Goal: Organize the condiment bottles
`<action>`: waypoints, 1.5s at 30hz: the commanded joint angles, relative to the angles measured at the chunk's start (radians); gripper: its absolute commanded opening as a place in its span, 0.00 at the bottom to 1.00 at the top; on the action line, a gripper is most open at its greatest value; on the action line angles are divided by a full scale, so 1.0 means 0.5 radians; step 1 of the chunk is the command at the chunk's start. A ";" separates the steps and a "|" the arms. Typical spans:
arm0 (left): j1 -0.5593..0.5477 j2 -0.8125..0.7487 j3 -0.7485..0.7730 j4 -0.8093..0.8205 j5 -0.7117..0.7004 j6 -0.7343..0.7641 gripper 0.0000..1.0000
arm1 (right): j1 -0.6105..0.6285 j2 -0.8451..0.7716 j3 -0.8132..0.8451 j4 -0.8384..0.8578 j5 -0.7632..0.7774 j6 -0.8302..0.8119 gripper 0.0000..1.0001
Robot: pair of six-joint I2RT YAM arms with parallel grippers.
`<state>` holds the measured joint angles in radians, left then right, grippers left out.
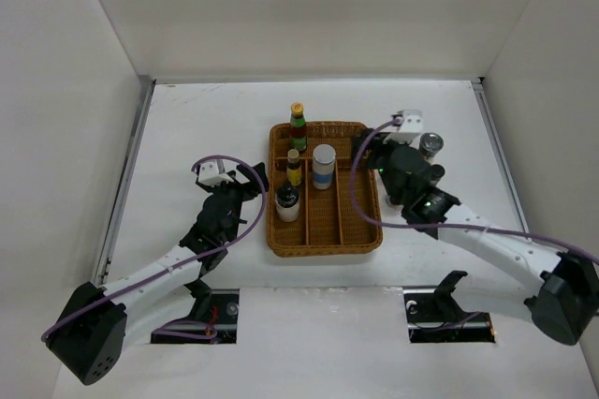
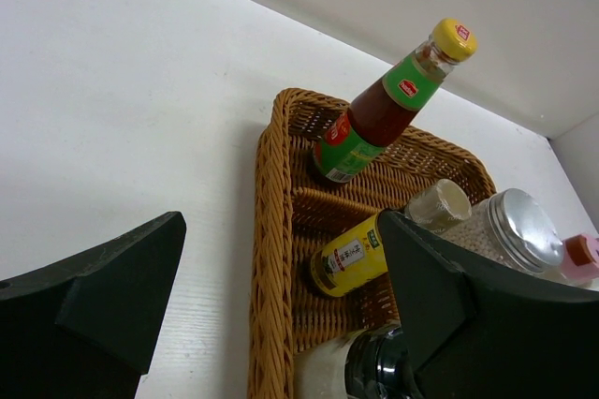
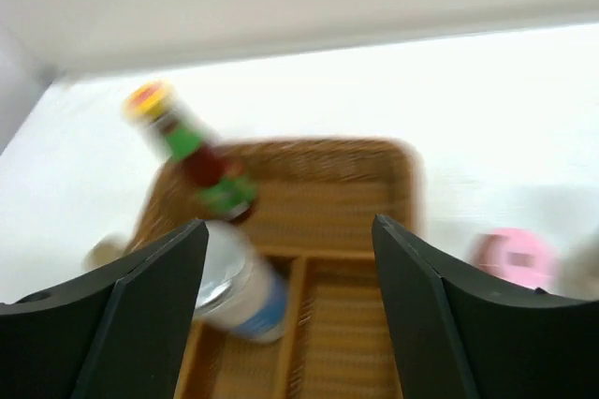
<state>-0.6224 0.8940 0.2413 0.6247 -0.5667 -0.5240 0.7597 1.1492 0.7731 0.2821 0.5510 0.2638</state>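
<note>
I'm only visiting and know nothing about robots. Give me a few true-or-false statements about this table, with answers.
1. The yellow-capped bottle stands inside the wicker tray. True.
2. The pink-lidded jar is in the tray. False: it sits outside the tray, on the table.
3. The left claw grips a bottle. False: it is open and empty.
4. The right claw is open. True.

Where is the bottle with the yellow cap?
In the top view, the yellow-capped bottle stands in the far left corner of the wicker tray, just behind a smaller yellow-labelled bottle.
</note>
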 commanded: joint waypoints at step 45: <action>0.025 0.004 -0.029 0.116 0.056 -0.069 0.85 | 0.012 -0.298 -0.104 -0.457 0.303 0.212 0.44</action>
<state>-0.6167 0.9211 0.2413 0.6254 -0.5446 -0.5392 0.7052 1.0332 0.7746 0.0898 0.6464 0.3695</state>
